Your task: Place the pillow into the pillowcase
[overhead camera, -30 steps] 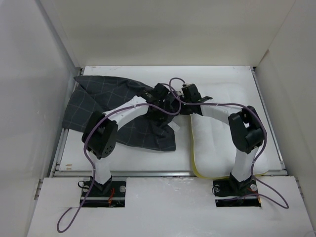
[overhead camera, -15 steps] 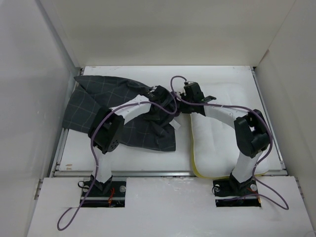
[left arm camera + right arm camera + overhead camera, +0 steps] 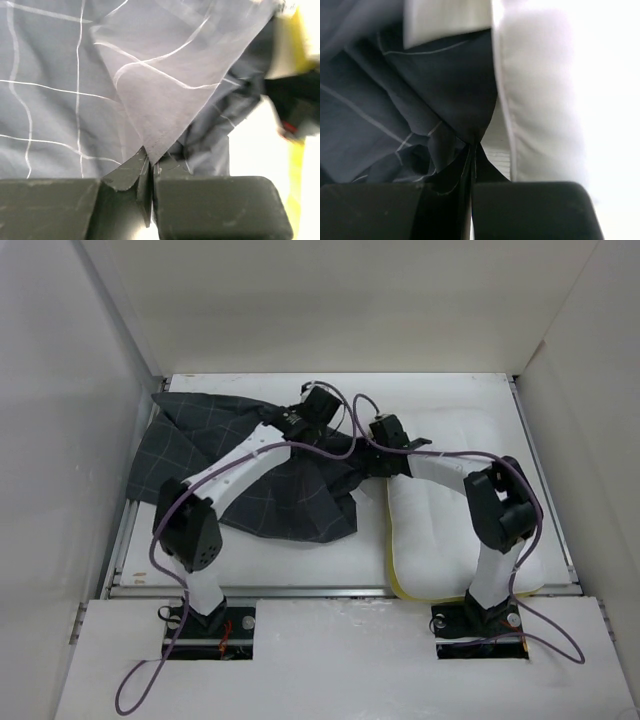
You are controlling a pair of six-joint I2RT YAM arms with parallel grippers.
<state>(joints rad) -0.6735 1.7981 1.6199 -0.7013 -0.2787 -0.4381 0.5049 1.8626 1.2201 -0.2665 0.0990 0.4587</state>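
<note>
The dark checked pillowcase (image 3: 240,475) lies crumpled on the left half of the table. The white pillow (image 3: 450,525) with a yellow edge lies flat on the right half. My left gripper (image 3: 322,420) is over the pillowcase's right end. In the left wrist view it (image 3: 150,161) is shut on a pointed fold of the pillowcase (image 3: 165,95). My right gripper (image 3: 368,455) sits between cloth and pillow. In the right wrist view it (image 3: 472,149) is shut on dark pillowcase (image 3: 445,90) fabric, beside the pillow's (image 3: 540,100) seam.
White walls (image 3: 80,440) close in the table on the left, back and right. A metal rail (image 3: 300,590) runs along the near edge. Purple cables (image 3: 340,445) loop over both arms near the grippers. Bare tabletop (image 3: 330,560) shows in front of the pillowcase.
My left gripper has shut on the pillowcase edge and moved up and toward the back, lifting cloth with it; its elbow swung left. The right gripper has stayed shut and barely moved.
</note>
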